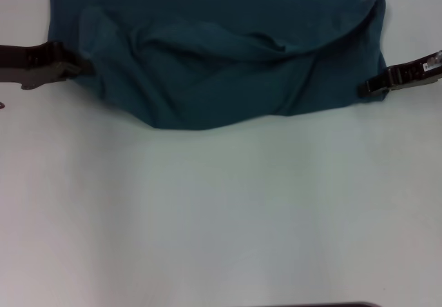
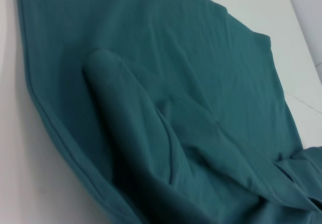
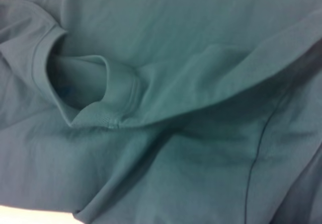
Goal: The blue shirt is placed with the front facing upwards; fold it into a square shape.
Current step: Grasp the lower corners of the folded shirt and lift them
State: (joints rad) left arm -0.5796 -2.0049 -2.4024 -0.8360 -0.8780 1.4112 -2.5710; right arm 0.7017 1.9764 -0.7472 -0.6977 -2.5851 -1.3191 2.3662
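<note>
From the head view, we are looking at the shirt (image 1: 228,65) lying at the far end of the white table (image 1: 221,210), its near part doubled over into a loose, rumpled fold with a curved front edge. Our left gripper (image 1: 81,67) is reaching in from the left and touching the fold's left edge; our right gripper (image 1: 364,85) is meeting the fold's right edge. On both, the fingertips are running into the fabric, so we cannot tell how far the jaws are closed or whether they are pinching cloth.

In the left wrist view, we are seeing only the shirt (image 2: 166,108), plain teal, with a raised ridge of cloth and a hemmed edge lying on the table (image 2: 30,183).

In the right wrist view, the shirt (image 3: 201,83) is filling the picture, its ribbed collar (image 3: 108,116) gaping open and creased, with a seam running beside it.
</note>
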